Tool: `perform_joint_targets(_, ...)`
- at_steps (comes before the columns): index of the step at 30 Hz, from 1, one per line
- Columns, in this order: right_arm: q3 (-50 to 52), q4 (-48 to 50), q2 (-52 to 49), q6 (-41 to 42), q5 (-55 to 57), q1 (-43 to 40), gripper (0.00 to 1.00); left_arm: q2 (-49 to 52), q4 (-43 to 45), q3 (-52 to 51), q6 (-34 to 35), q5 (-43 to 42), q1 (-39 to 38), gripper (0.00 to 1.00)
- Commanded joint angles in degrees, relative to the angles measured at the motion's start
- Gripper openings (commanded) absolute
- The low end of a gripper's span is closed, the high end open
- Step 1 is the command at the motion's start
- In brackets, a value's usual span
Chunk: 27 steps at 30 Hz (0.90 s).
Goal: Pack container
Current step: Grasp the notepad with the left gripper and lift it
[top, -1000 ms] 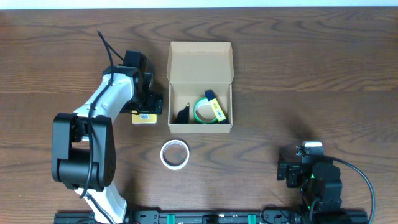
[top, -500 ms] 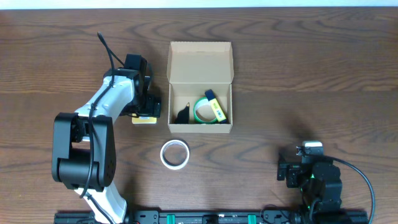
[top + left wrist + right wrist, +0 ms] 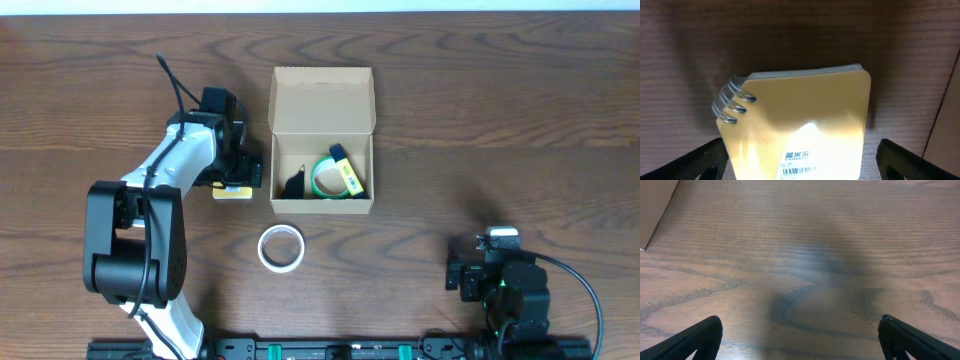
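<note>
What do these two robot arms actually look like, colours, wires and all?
The left arm has rounded white shells between chunky black joints, with a thin black cable looping off it. The right arm looks mostly black, with a small green light and its own black cable. The left fingers and right fingers are matte black wedges.

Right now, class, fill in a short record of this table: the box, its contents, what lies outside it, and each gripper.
box: container open, lid flap folded back
inside: green tape roll, black item, blue and yellow item
outside: white tape roll on the robot's side of the box; yellow spiral pad at its left
left: left gripper open, fingers either side of the pad
right: right gripper open over bare table
</note>
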<state>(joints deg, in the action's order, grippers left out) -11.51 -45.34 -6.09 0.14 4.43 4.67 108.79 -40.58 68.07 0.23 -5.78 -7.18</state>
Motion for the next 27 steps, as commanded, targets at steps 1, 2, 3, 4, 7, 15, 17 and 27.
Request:
perform_joint_targets(1, 0.07, 0.04, 0.39, -0.63, -0.20, -0.57, 0.99, 0.63, 0.63, -2.69, 0.66, 0.39, 0.02, 0.95)
perform_joint_targets(2, 0.07, 0.04, 0.39, -0.63, -0.17, -0.57, 0.99, 0.61, 0.90, -3.63, 0.66, 0.42, 0.02, 0.95)
perform_joint_targets(3, 0.07, 0.04, 0.39, -0.63, -0.17, -0.57, 0.99, 0.63, 0.87, -3.80, 0.66, 0.42, 0.02, 0.95)
perform_joint_targets(4, 0.07, 0.04, 0.39, -0.63, -0.20, -0.57, 0.99, 0.61, 0.92, -3.80, 0.66, 0.42, 0.02, 0.95)
perform_joint_targets(7, 0.07, 0.04, 0.39, -0.63, -0.20, -0.57, 0.99, 0.61, 1.16, -3.80, 0.68, 0.39, 0.02, 0.76)
perform_joint_targets(15, 0.07, 0.04, 0.39, -0.63, -0.17, -0.57, 0.99, 0.61, 1.66, -3.80, 0.68, 0.42, 0.04, 0.52)
perform_joint_targets(17, 0.07, 0.04, 0.39, -0.63, -0.17, -0.57, 0.99, 0.59, 1.64, -3.78, 0.66, 0.42, 0.04, 0.52)
perform_joint_targets(27, 0.07, 0.04, 0.39, -0.63, -0.17, -0.57, 0.99, 0.59, -4.46, 2.38, 0.63, 0.42, 0.07, 0.52)
